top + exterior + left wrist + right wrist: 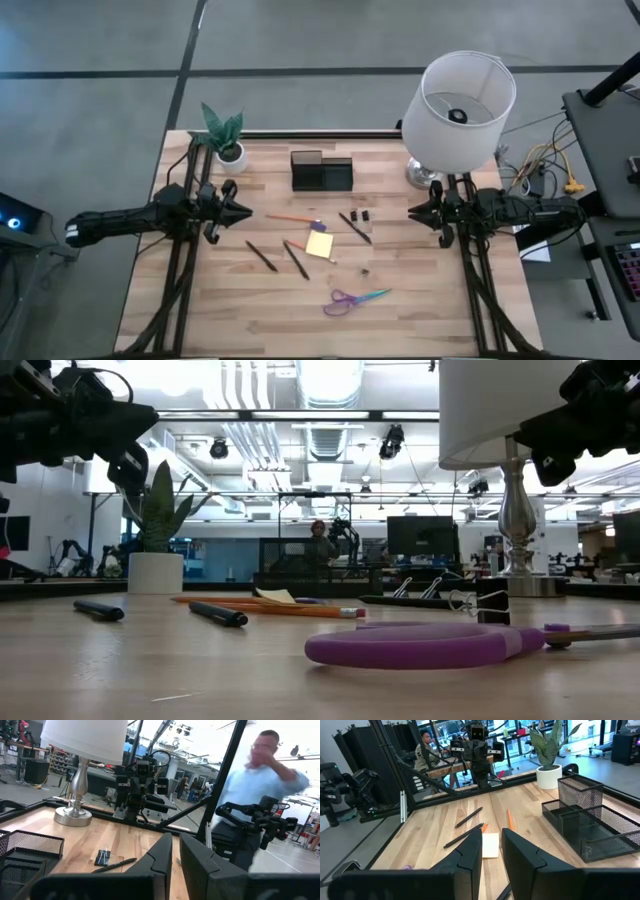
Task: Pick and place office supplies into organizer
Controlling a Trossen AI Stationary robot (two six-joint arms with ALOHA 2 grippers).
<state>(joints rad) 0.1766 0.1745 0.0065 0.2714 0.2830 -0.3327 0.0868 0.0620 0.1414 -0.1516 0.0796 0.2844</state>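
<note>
My left gripper point(246, 212) point(176, 851) hovers shut over the table's left side, pointing right. My right gripper point(412, 211) point(492, 845) hovers on the right side, pointing left, its fingers a narrow gap apart. Between them lie two orange pencils point(290, 217) point(510, 818), a yellow sticky pad point(320, 244) point(491, 845), three dark pens point(262, 256) point(296, 260) point(355, 227), dark binder clips point(358, 215) point(103, 856) and a tiny dark bit point(366, 269). Purple-and-teal scissors point(352, 300) point(420, 645) lie flat nearer the near edge. The black mesh organizer point(322, 172) point(585, 820) stands toward the far edge.
A white pot with a green plant point(225, 135) stands at the far left. A white lamp point(460, 110) stands at the far right, close to my right arm. A person point(260, 785) is beyond the table's right side. Bare wood point(240, 310) lies along the near edge.
</note>
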